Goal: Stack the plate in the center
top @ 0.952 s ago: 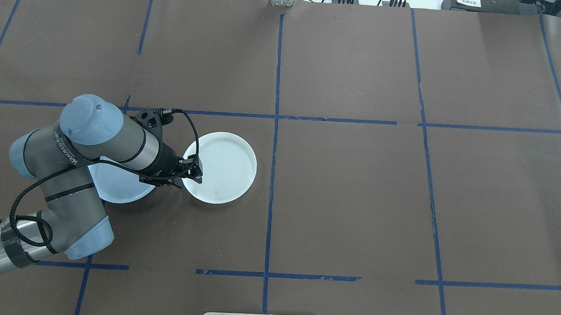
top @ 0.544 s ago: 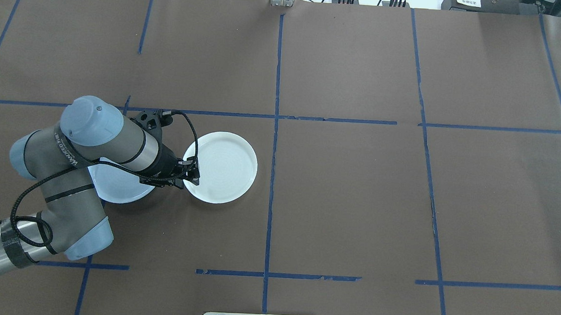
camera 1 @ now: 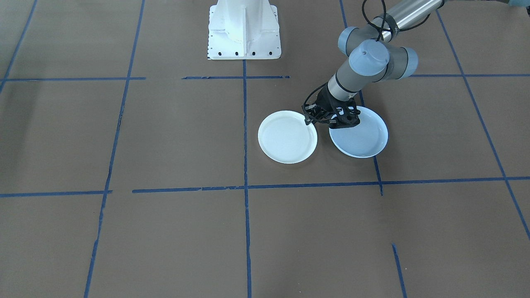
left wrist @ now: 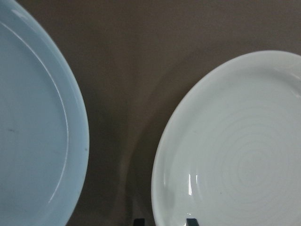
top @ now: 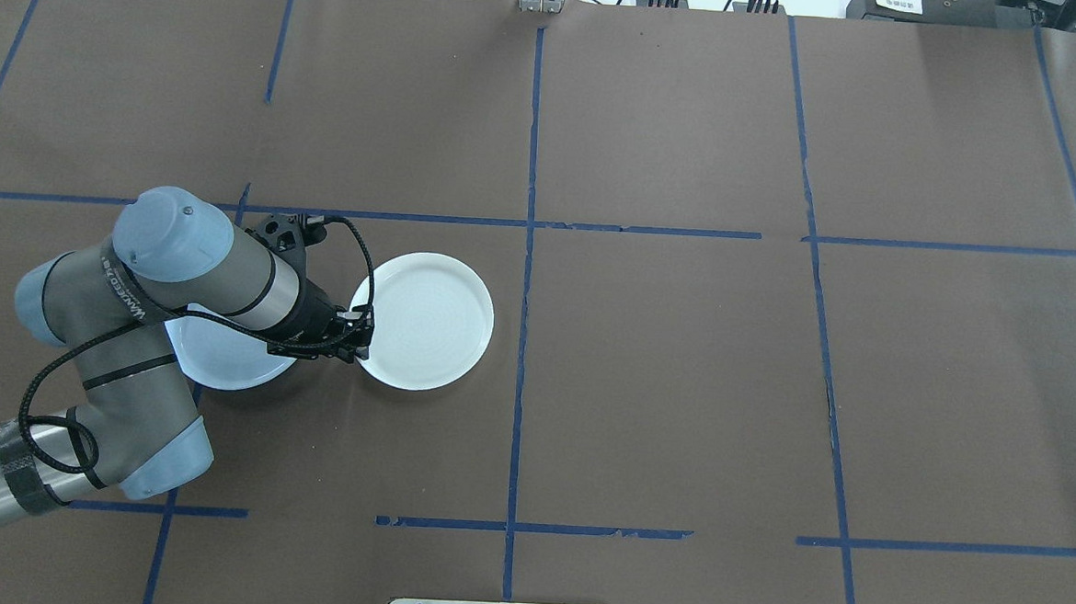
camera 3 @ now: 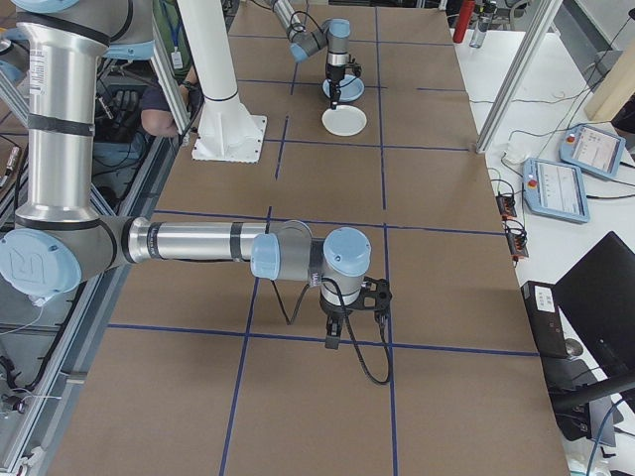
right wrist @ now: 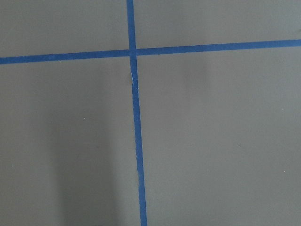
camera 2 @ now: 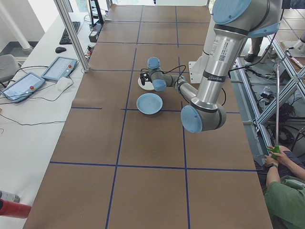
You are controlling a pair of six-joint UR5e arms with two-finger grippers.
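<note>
Left gripper spread astride white plate rim; shallow grip risks slip, plate clattering against blue plate.

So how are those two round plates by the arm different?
The pale-blue smooth plate is plain inside, while the white plate with faint concentric ripples has ringed texture. The blue one lies partly under the left arm's wrist; the white one lies in the open, with the left gripper at its rim. Both are round, raised-rimmed, similar in size, flat on the brown table, apart.
</note>
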